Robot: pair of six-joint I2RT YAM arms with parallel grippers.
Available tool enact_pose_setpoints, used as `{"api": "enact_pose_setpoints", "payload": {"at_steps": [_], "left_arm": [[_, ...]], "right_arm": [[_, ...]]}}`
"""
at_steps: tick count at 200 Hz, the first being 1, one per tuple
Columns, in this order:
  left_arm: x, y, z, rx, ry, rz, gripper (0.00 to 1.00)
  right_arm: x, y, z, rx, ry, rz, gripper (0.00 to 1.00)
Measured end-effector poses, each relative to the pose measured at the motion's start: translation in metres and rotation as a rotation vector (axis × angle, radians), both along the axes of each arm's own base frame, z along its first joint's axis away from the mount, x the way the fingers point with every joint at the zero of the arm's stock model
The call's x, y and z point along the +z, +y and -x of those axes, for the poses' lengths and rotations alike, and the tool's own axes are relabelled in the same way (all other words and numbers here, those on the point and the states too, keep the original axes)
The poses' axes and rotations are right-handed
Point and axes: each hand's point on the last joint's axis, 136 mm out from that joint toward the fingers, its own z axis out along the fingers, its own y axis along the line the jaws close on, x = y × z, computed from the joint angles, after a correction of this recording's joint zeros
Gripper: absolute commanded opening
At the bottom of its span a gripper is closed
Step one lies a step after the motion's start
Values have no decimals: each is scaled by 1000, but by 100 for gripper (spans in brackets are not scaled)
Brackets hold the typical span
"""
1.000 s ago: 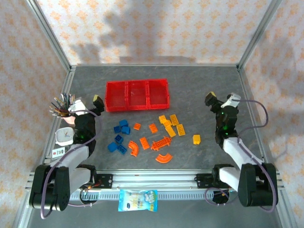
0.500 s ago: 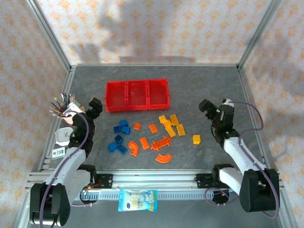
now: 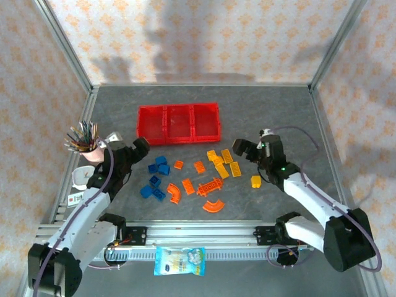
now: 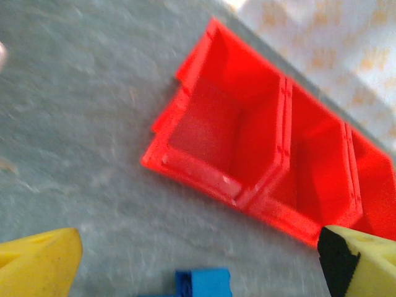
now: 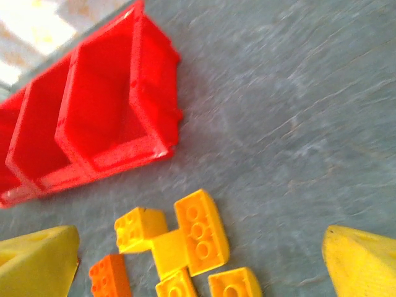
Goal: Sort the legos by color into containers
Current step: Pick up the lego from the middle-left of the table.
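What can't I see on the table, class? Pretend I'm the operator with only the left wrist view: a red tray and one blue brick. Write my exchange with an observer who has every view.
Observer: Loose bricks lie on the arms' side of the red tray: blue bricks to the left, orange bricks in the middle, yellow bricks to the right.
Operator: Where is the other arm?
Observer: The right tool hangs open close to the yellow bricks.
Operator: Anything beside my own arm?
Observer: A pink cup of pens stands to the left of the left tool.
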Motion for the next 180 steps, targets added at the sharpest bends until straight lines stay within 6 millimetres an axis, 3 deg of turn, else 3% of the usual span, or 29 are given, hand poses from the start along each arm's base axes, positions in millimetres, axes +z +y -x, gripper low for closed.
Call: {"api": "enact_pose_setpoints", "payload": {"at_steps": [36,83,117,180], "left_arm": [[-23,-37,4,-124,133,-24,98],[-51,-62,0,-208,271,-85,95],[-67,-70,-11,-246,348,-140,91],[-95,-77,-38,-288,451,-241,87]], "right_arm": [[-9,48,17,132,34,36,100],[-34,101,46,266,84,67,100],[-47,116,50,289,106,81,100],[-40,125,40,286,76,61,100]]}}
